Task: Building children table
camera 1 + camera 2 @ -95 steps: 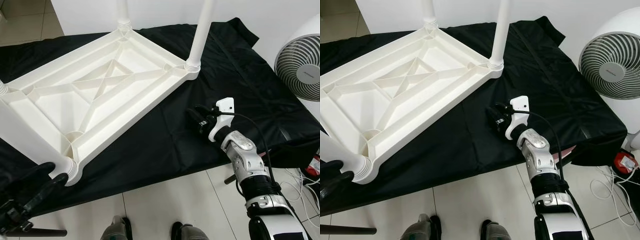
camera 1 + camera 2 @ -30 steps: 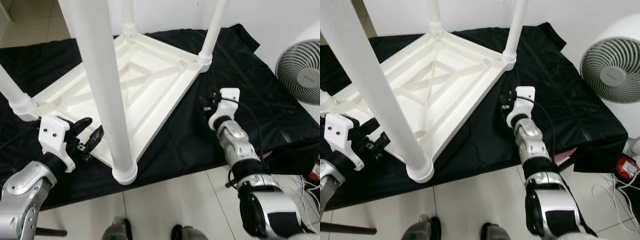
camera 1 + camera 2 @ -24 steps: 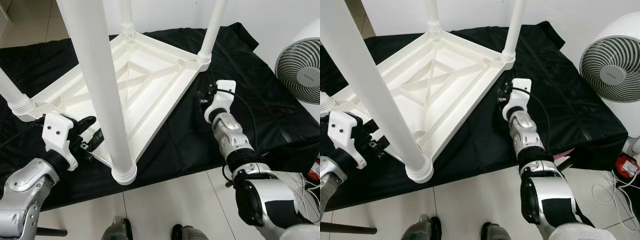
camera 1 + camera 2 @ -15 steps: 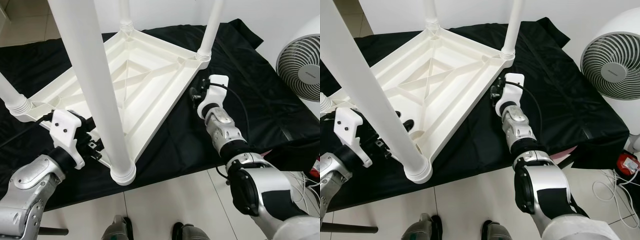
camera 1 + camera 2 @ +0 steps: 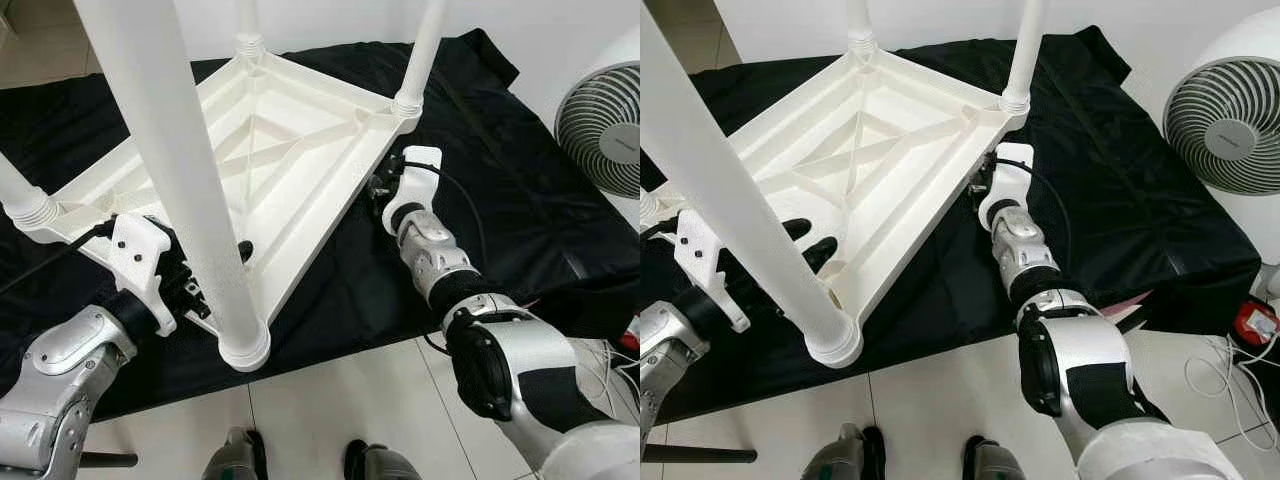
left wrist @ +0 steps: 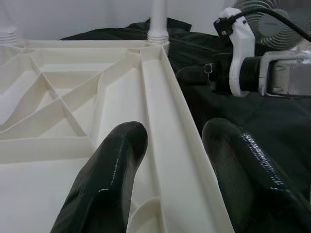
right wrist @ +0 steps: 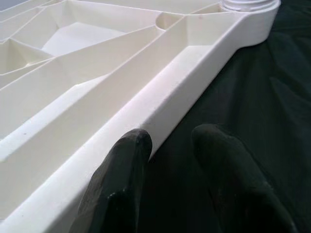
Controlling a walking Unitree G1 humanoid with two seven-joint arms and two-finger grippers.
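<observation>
From the head we look steeply down; each wrist camera sights close along its black fingers [image 6: 112, 179]. All our views share the upturned white plastic table [image 5: 290, 150].

The table legs [image 5: 160, 170] run out past the top edge, their ends unseen.
</observation>
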